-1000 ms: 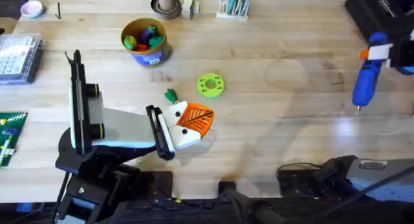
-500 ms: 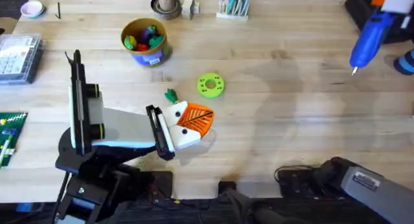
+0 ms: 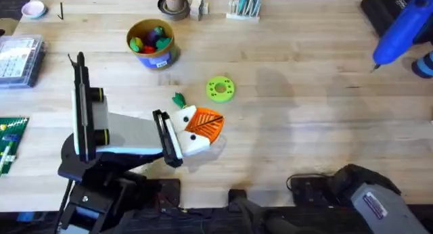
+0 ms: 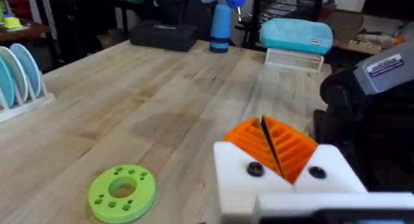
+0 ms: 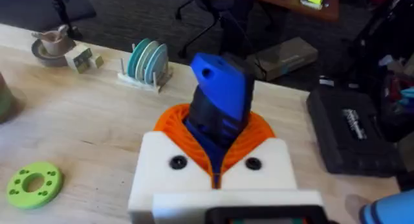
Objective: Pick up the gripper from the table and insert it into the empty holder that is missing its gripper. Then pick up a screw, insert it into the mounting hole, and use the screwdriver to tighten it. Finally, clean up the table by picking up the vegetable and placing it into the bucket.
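Note:
My right gripper (image 5: 217, 160) is shut on the blue screwdriver (image 5: 220, 88), its white fingers and orange ribbed pads clamped around the body. Overhead, the screwdriver (image 3: 397, 34) hangs over the table's far right corner with its thin bit pointing down and left. My left gripper (image 3: 201, 128) rests low over the table (image 3: 304, 126) near the middle, its orange pads (image 4: 291, 146) pressed together on nothing. The dark-green vegetable (image 3: 178, 99) lies just beyond it. The tan bucket (image 3: 153, 44) with a blue base stands at the far left centre, holding coloured toys. The loose gripper, the holder and the screw are out of view.
A lime-green disc (image 3: 220, 88) lies beside the vegetable. A clear parts box (image 3: 19, 58) sits at the left edge. A cup (image 3: 174, 4) and a plate rack (image 3: 243, 7) stand along the far edge, and a blue cylinder (image 3: 424, 63) at the right edge.
My right gripper has lifted the screwdriver up and away toward the far right corner. The left arm has not moved.

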Tool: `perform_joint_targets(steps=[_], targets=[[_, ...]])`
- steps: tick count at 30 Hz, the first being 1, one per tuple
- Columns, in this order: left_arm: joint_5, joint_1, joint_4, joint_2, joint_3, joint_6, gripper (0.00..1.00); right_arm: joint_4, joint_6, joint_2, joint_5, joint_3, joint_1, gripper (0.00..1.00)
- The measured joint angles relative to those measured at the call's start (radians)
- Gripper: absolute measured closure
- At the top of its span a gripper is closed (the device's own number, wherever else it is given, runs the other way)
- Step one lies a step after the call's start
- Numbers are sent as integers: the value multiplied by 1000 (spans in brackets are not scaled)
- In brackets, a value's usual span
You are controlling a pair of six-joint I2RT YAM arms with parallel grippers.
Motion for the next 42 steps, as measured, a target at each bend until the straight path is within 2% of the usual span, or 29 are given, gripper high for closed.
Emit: perform_joint_targets(steps=[8, 15, 22, 26, 33, 38, 42], targets=[[0, 0, 0, 0, 0, 0, 996, 190, 146, -181, -77, -212, 18, 981], [0, 0, 0, 0, 0, 0, 996, 234, 237, -241, -104, -259, 116, 981], [0, 0, 0, 0, 0, 0, 996, 362, 268, -240, -105, -264, 276, 981], [0, 0, 0, 0, 0, 0, 996, 502, 324, -240, -106, -276, 352, 982], [0, 0, 0, 0, 0, 0, 996, 701, 406, -237, -108, -360, 509, 982], [0, 0, 0, 0, 0, 0, 996, 772, 424, -188, -115, -379, 650, 982], [0, 0, 0, 0, 0, 0, 996, 903, 428, -106, -116, -382, 768, 982]])
